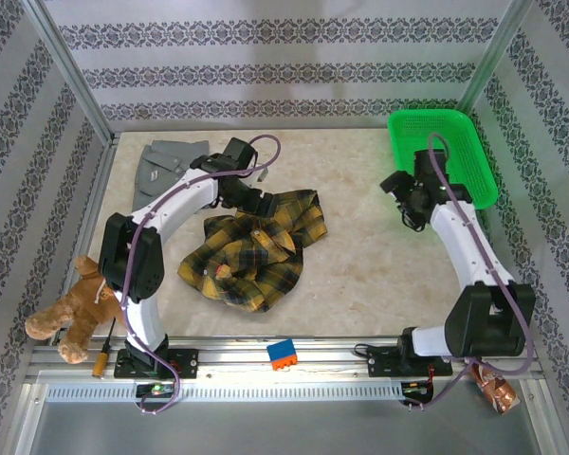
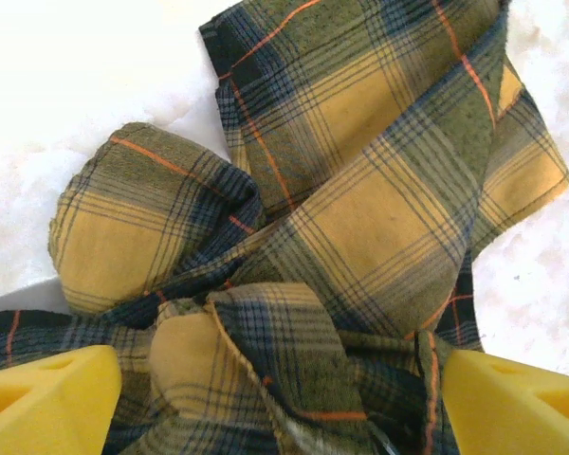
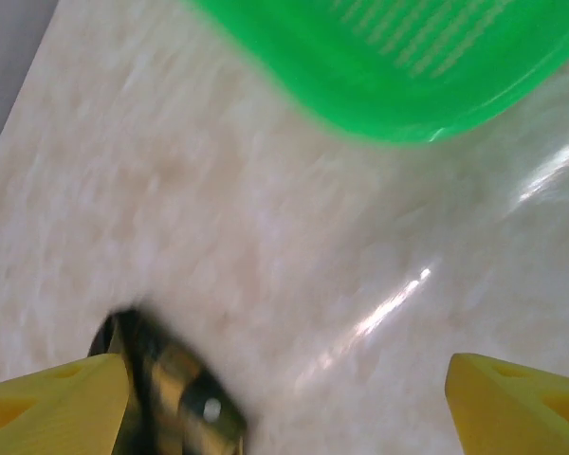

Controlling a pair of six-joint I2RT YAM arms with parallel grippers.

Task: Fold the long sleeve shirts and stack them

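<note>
The yellow-and-black plaid shirt (image 1: 251, 248) lies crumpled left of the table's middle. The plain grey shirt (image 1: 166, 161) lies flat at the back left corner. My left gripper (image 1: 256, 201) hovers above the plaid shirt's far edge. In the left wrist view its yellow fingers (image 2: 47, 398) stand wide apart, open, with bunched plaid cloth (image 2: 360, 218) between and beyond them (image 2: 280, 379). My right gripper (image 1: 412, 204) hovers beside the green basket, open (image 3: 286, 398) over bare table. A blurred bit of plaid cloth with a white button (image 3: 175, 398) shows by one of its fingers (image 3: 57, 408).
A green plastic basket (image 1: 446, 156) stands at the back right, its wall (image 3: 398, 85) close to my right gripper. A brown plush toy (image 1: 71, 313) hangs at the left front edge. A blue-and-orange block (image 1: 283, 354) sits on the front rail. Patterned walls enclose the table.
</note>
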